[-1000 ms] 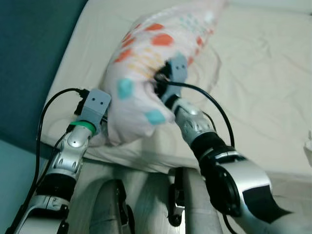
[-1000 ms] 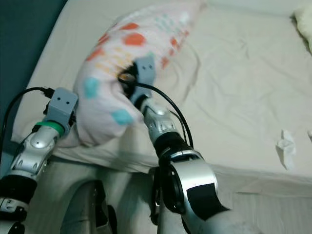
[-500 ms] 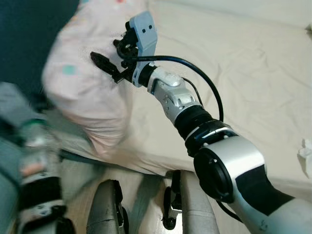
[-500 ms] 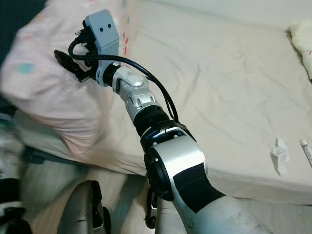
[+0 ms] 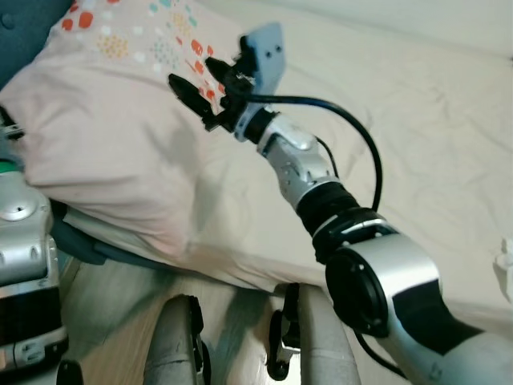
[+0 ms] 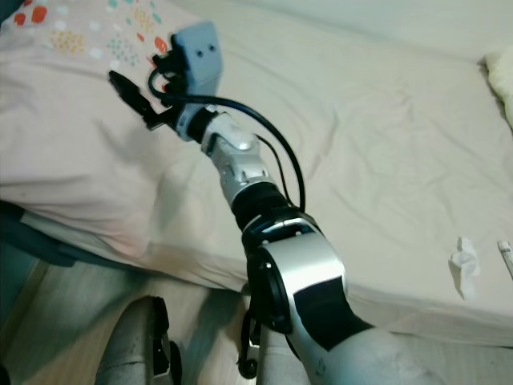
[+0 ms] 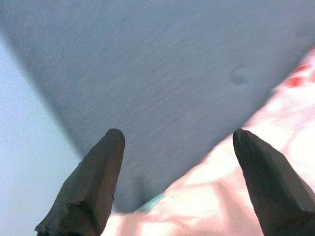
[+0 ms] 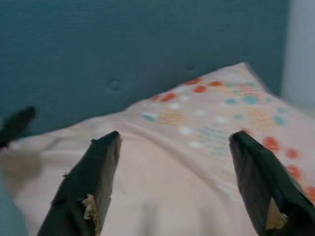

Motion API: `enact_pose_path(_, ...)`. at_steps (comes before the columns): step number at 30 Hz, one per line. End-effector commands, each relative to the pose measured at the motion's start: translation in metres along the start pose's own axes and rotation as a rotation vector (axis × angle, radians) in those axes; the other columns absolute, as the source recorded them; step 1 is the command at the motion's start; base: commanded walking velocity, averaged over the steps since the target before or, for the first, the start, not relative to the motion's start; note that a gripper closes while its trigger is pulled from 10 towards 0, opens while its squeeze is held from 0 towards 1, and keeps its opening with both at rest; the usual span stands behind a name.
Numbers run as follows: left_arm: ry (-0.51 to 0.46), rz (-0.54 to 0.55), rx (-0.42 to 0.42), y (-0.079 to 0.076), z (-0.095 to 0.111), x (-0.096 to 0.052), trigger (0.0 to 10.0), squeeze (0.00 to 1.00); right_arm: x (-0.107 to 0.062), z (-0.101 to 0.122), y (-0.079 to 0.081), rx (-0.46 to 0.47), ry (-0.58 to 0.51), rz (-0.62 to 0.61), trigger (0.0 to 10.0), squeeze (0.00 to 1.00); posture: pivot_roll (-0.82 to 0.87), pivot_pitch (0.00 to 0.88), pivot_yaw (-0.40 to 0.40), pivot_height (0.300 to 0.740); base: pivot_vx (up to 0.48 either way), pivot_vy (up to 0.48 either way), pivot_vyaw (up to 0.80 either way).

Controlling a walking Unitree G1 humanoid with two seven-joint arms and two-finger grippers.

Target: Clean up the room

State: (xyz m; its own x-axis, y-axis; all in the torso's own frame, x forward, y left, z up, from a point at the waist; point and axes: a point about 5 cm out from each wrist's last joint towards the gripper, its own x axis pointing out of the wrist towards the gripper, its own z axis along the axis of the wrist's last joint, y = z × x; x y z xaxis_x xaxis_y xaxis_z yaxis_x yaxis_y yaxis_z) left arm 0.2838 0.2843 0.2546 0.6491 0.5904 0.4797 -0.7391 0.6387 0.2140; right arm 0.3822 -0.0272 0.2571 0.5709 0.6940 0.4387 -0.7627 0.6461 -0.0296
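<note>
A pale pink pillow with red, orange and teal dots lies flat on the cream bed, against the teal headboard. My right gripper hovers open just above the pillow's top face, holding nothing; the right wrist view looks between its fingers at the pillow and headboard. My left arm stands at the pillow's near left corner. The left gripper is open beside the pillow's edge, facing the headboard.
A crumpled white tissue and a small tube lie near the bed's front right edge. Another pale pillow sits at the far right. My legs stand on the wooden floor against the bed's side.
Both grippers held the pillow up between them; it has swung left and now rests at the headboard. Both grippers have come off it and stand open.
</note>
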Motion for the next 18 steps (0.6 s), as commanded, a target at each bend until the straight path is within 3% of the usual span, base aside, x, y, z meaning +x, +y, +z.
enact_pose_path(1, -0.100, -0.103, 0.012, -0.003, 0.012, -0.009, 10.0, 0.00, -0.018, 0.000, -0.008, -0.019, -0.037, -0.042, 10.0, 0.00, 0.04, 0.123, 0.021, 0.610, 0.000, 0.000, 0.00)
enact_pose_path(2, -0.135, -0.203, -0.012, -0.008, 0.019, -0.018, 10.0, 0.00, -0.038, -0.003, -0.014, -0.042, -0.043, -0.086, 10.0, 0.00, 0.04, 0.119, 0.022, 0.610, 0.000, 0.000, 0.00)
enact_pose_path(3, -0.135, -0.203, -0.012, -0.008, 0.019, -0.018, 10.0, 0.00, -0.038, -0.003, -0.014, -0.042, -0.043, -0.086, 10.0, 0.00, 0.04, 0.119, 0.022, 0.610, 0.000, 0.000, 0.00)
enact_pose_path(4, -0.149, -0.280, -0.052, -0.011, 0.026, -0.026, 10.0, 0.00, -0.062, -0.007, -0.018, -0.070, -0.035, -0.141, 10.0, 0.00, 0.04, 0.119, 0.020, 0.610, 0.000, 0.000, 0.00)
enact_pose_path(5, -0.149, -0.280, -0.052, -0.011, 0.026, -0.026, 10.0, 0.00, -0.062, -0.007, -0.018, -0.070, -0.035, -0.141, 10.0, 0.00, 0.04, 0.119, 0.020, 0.610, 0.000, 0.000, 0.00)
enact_pose_path(6, -0.151, -0.373, -0.097, -0.017, 0.033, -0.036, 10.0, 0.00, -0.085, -0.010, -0.022, -0.101, -0.021, -0.208, 10.0, 0.00, 0.04, 0.110, 0.025, 0.610, 0.000, 0.000, 0.00)
enact_pose_path(7, -0.151, -0.373, -0.097, -0.017, 0.033, -0.036, 10.0, 0.00, -0.085, -0.010, -0.022, -0.101, -0.021, -0.208, 10.0, 0.00, 0.04, 0.110, 0.025, 0.610, 0.000, 0.000, 0.00)
enact_pose_path(9, -0.066, -0.570, -0.248, -0.041, 0.041, -0.058, 10.0, 0.00, -0.126, -0.011, -0.028, -0.174, 0.008, -0.344, 10.0, 0.00, 0.03, 0.100, 0.031, 0.610, 0.000, 0.000, 0.00)
enact_pose_path(10, -0.066, -0.570, -0.248, -0.041, 0.041, -0.058, 10.0, 0.00, -0.126, -0.011, -0.028, -0.174, 0.008, -0.344, 10.0, 0.00, 0.03, 0.100, 0.031, 0.610, 0.000, 0.000, 0.00)
enact_pose_path(11, 0.002, -0.658, -0.322, -0.056, 0.040, -0.070, 10.0, 0.00, -0.139, -0.009, -0.032, -0.204, 0.007, -0.410, 10.0, 0.00, 0.02, 0.089, 0.040, 0.610, 0.000, 0.000, 0.00)
enact_pose_path(12, 0.002, -0.658, -0.322, -0.056, 0.040, -0.070, 10.0, 0.00, -0.139, -0.009, -0.032, -0.204, 0.007, -0.410, 10.0, 0.00, 0.02, 0.089, 0.040, 0.610, 0.000, 0.000, 0.00)
enact_pose_path(14, 0.113, -0.767, -0.417, -0.088, 0.034, -0.090, 10.0, 0.00, -0.154, -0.003, -0.038, -0.316, 0.005, -0.514, 10.0, 0.00, -0.03, 0.061, 0.056, 0.610, 0.000, 0.000, 0.00)
enact_pose_path(18, 0.156, -0.820, -0.476, -0.104, 0.033, -0.098, 10.0, 0.00, -0.162, 0.002, -0.039, -0.354, 0.002, -0.580, 10.0, 0.00, -0.04, 0.051, 0.062, 0.610, 0.000, 0.000, 0.00)
